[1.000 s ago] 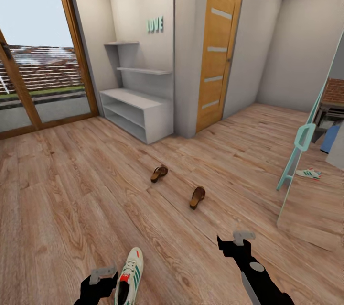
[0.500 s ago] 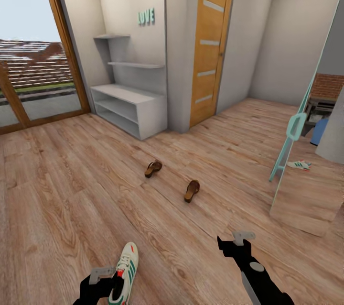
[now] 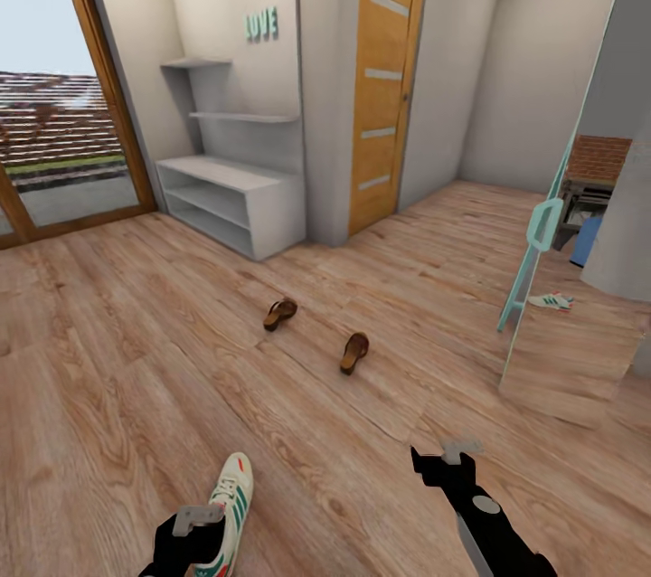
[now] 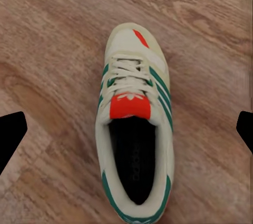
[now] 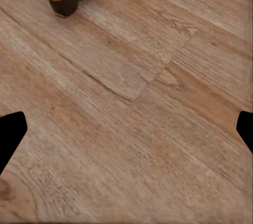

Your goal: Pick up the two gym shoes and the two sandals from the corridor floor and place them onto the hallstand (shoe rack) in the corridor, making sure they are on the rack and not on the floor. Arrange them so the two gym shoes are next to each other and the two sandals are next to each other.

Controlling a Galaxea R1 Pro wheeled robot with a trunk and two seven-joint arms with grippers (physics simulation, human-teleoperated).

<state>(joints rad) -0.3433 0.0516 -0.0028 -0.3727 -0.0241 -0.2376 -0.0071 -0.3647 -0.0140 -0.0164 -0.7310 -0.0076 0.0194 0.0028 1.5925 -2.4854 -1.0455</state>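
Your nearest gym shoe (image 4: pixel 135 134) lies upright on the corridor floor (image 3: pixel 117 378) right under your left end effector (image 3: pixel 198 520), whose fingers are spread wide to straddle it. The second gym shoe (image 3: pixel 551 300) sits far right, the two sandals (image 3: pixel 354 352) mid-floor ahead, and the hallstand (image 3: pixel 231 206) far left. Your right end effector (image 3: pixel 460 449) hangs spread and empty.

One gym shoe (image 3: pixel 226 505), white with green stripes and a red-orange tongue patch, is lying upright on the corridor floor (image 3: pixel 108 360) at near left. The second gym shoe (image 3: pixel 551 300) is lying far right. Two brown sandals (image 3: pixel 280 314) (image 3: pixel 354 352) are lying apart mid-floor. The hallstand (image 3: pixel 231 197) is standing far left.
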